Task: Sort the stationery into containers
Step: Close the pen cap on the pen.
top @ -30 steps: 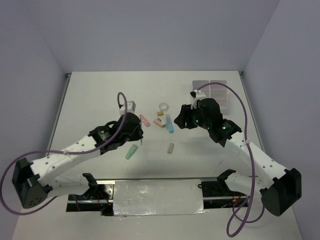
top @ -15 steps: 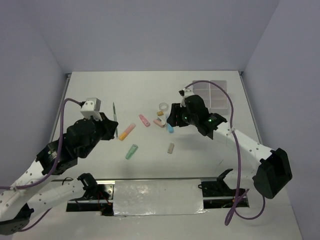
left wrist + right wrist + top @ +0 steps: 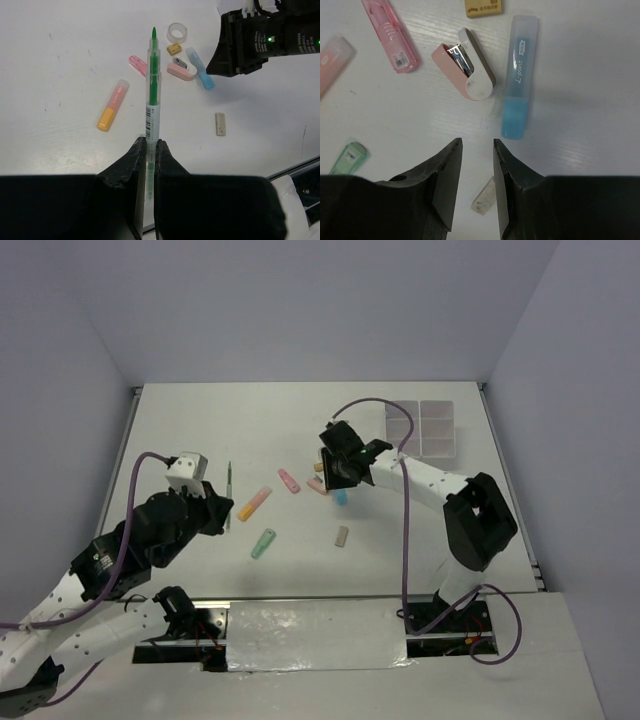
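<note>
Left wrist view: the left gripper (image 3: 149, 150) is clamped shut on the lower barrel of a thin clear pen with a green core (image 3: 152, 95), which points straight out ahead of the jaws. On the white table (image 3: 200, 420) lie a pastel orange highlighter stick (image 3: 112, 105) just left of the pen, a pale green stick (image 3: 263, 542) nearer the arm bases, and a short pink stick (image 3: 137, 64).

Further right, the right gripper (image 3: 474, 167) hovers with its jaws narrowly apart, gripping nothing. Just ahead of it lies a pink-and-white mini stapler (image 3: 470, 70), with a pale blue highlighter stick (image 3: 519, 75) beside it on the right. A tan eraser block (image 3: 484, 196) is partly hidden by the right finger. The translucent white divided plastic box (image 3: 421, 428) sits far right, well apart.
</note>
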### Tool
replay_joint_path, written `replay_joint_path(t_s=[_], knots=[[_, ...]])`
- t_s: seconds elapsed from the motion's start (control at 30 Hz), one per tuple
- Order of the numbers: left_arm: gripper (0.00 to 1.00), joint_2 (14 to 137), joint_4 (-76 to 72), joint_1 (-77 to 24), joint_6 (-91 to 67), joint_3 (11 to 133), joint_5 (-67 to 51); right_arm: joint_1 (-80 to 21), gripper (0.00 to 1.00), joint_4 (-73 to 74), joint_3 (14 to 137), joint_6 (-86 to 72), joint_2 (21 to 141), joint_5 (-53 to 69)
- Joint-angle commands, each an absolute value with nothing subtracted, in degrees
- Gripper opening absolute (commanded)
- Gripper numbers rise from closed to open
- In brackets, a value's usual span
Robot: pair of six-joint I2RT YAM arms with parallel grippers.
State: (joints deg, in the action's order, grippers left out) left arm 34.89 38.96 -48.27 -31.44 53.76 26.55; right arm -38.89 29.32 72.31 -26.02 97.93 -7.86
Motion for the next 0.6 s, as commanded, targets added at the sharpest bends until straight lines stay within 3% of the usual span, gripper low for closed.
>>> replay_joint_path(t_s=[0.0,0.57], knots=[[0.0,35.07,37.09,-48.08,-29.62,54.14,25.14,-39.99,0.39,31.29,73.48,-27.42,99.39,-10.2],[0.0,35.86,37.09,-48.08,-28.92,54.14,23.9,-38.76,0.36,28.3,75.23,-26.63,107.31,-7.47]])
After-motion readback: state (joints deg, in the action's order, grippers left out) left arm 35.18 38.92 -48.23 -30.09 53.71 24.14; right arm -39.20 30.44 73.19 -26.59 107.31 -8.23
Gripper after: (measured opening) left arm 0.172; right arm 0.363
